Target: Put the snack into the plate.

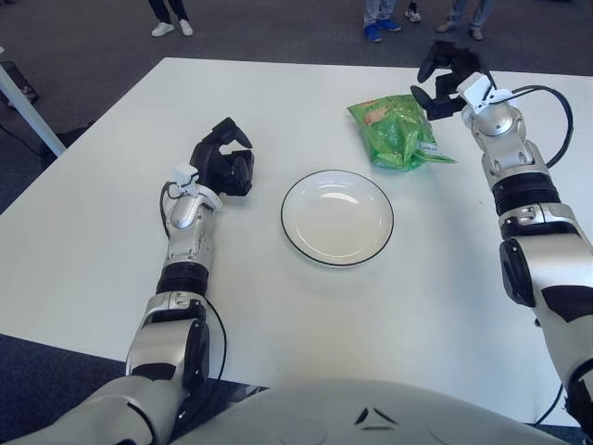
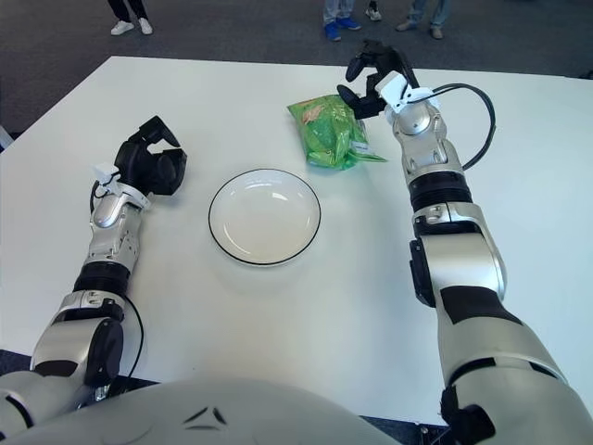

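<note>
Nearest to me, just beyond the robot's chest, is bare white table (image 1: 93, 250). A little farther out sits the white plate (image 1: 337, 217) with its thin dark rim, near the table's middle and holding nothing.

To the plate's left I see the left hand (image 1: 225, 163), idle, its dark fingers curled in on themselves with nothing between them. It shows beside the plate, a clear gap of table separating the two.

Beyond the plate and slightly to its right lies the green snack bag (image 1: 397, 131), flat on the table, its sealed end pointing toward the right. It is near the plate's far rim but not touching it.

The right hand (image 1: 443, 78) is at the bag's far right corner, above and just behind it, the forearm reaching in from the right. Its fingers (image 2: 357, 63) are spread and arched, curled sideways, high beside the bag's upper edge, and they grip nothing. From either eye I cannot tell whether a fingertip touches the wrapper.

At the far end, past the table edge, is dark floor with the feet of a few people (image 1: 380, 20) standing there.
</note>
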Robot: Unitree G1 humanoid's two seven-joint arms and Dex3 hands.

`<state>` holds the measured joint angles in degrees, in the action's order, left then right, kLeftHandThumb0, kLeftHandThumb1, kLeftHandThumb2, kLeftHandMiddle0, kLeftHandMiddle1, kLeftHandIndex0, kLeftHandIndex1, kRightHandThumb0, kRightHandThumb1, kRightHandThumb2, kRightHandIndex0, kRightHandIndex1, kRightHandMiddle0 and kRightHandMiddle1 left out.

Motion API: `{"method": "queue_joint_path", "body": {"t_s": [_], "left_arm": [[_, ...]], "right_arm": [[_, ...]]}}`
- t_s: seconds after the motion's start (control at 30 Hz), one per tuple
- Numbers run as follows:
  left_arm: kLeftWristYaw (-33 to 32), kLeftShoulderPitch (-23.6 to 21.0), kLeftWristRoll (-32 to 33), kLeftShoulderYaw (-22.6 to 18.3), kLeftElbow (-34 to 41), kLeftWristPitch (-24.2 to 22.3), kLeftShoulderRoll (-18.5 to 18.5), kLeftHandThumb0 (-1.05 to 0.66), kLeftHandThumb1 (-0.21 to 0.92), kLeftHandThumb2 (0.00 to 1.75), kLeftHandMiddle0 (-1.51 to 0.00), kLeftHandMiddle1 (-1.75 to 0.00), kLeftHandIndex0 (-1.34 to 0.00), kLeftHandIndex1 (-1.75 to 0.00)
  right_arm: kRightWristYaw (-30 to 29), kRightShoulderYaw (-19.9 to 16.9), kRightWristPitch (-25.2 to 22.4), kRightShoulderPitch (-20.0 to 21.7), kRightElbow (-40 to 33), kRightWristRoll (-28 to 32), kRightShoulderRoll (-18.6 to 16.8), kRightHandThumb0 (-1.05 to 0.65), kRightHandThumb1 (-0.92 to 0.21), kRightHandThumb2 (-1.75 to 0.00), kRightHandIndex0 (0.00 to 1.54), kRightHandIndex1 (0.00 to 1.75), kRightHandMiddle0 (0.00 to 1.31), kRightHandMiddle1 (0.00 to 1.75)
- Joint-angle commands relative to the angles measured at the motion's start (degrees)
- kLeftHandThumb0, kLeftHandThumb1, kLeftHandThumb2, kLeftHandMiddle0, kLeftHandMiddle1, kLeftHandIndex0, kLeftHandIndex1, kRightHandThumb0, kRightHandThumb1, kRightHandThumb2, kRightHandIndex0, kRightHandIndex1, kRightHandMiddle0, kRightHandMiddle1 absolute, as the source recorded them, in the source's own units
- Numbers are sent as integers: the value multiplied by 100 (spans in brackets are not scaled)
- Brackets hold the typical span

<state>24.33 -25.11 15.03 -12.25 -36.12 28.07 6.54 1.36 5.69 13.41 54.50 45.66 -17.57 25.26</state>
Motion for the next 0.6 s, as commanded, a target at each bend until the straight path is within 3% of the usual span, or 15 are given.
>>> {"method": "queue_joint_path", "body": {"t_s": [0.0,0.23,0.33,0.43,0.47,0.57], "left_arm": [[31,549,48,7,-411,88,-246,-50,25,140,-136,-175,-67,-175],[46,556,71,4,-408,110,-261,-50,26,139,-137,-175,-66,-175],[63,551,80,-1,-418,148,-267,-50,26,139,-137,-175,-66,-175],[67,556,69,4,-410,163,-273,-50,26,139,-137,-175,-66,-175],[69,558,67,5,-408,166,-274,-50,26,139,-137,-175,-66,-175],[71,562,67,8,-403,165,-275,-50,25,139,-137,-175,-66,-175]], "right_arm": [[-188,174,4,149,-189,-250,-109,-41,-55,-102,89,174,43,175],[-335,370,4,255,-50,-488,-200,-40,-61,-95,68,163,39,175],[-355,499,-37,395,162,-606,-301,-37,-80,-69,52,140,27,175],[-300,613,-80,461,213,-718,-297,-36,-88,-58,45,128,21,175],[-281,655,-92,484,231,-765,-291,-49,-90,-72,39,124,14,162],[-172,860,-116,587,335,-956,-283,-67,-91,-91,26,114,4,139]]}}
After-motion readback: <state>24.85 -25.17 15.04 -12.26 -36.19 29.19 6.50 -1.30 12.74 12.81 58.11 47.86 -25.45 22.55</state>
